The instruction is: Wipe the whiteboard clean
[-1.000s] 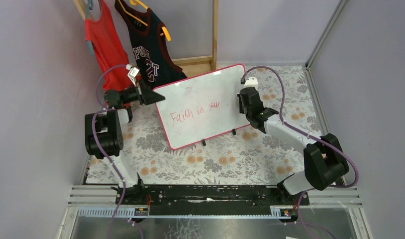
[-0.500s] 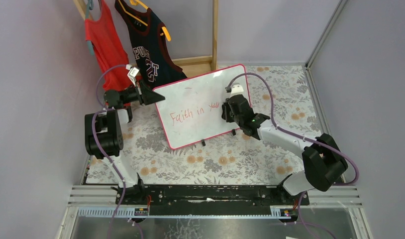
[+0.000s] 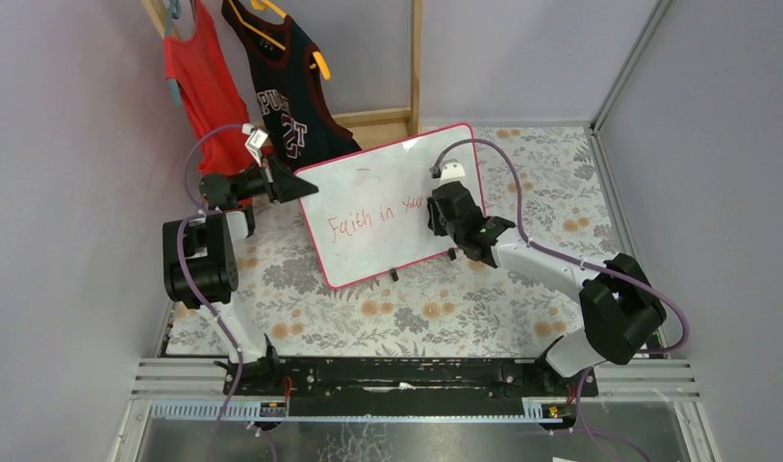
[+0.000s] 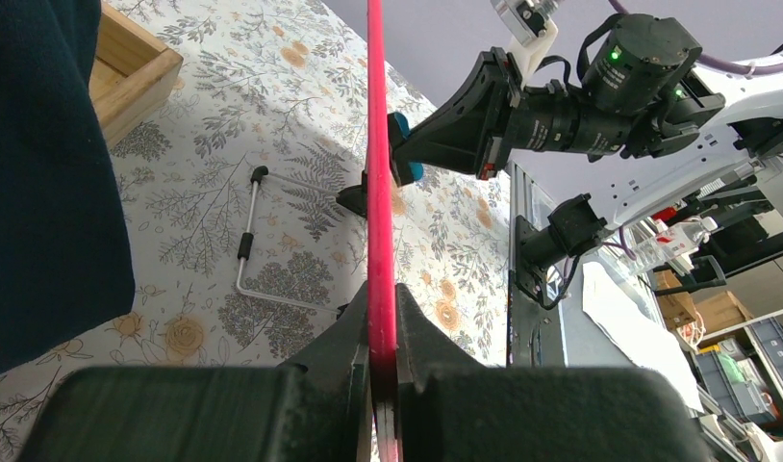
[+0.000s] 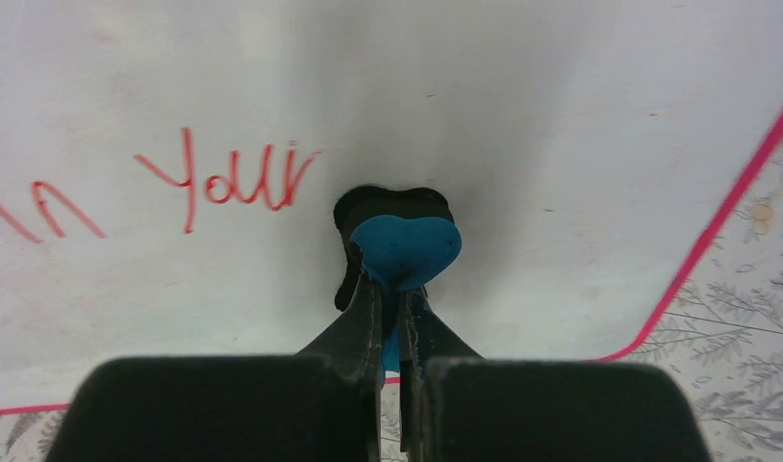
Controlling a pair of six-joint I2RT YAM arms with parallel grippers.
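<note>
1. Whiteboard (image 3: 388,207) with a pink-red frame stands tilted at the centre of the top view, its small black feet on the floral tablecloth (image 3: 416,308).
2. Across the middle of its face runs red lettering (image 3: 373,217). In the right wrist view the last word reads "Your".
3. The left gripper (image 3: 306,186) is clamped narrow on the board's upper left edge. In the left wrist view the frame runs edge-on up the middle of the picture, pinched between the two black fingers (image 4: 354,337).
4. The right gripper (image 3: 434,214) is over the right part of the board, closed tight on a blue eraser (image 5: 405,252).
5. The eraser sits against the white face just right of the last word. Its dark shadow or underside shows behind it, and I cannot tell which.
6. At the upper left of the top view, behind the board, a red top (image 3: 200,87) and a dark jersey (image 3: 287,96) hang on hangers beside a wooden post (image 3: 416,58).
</note>
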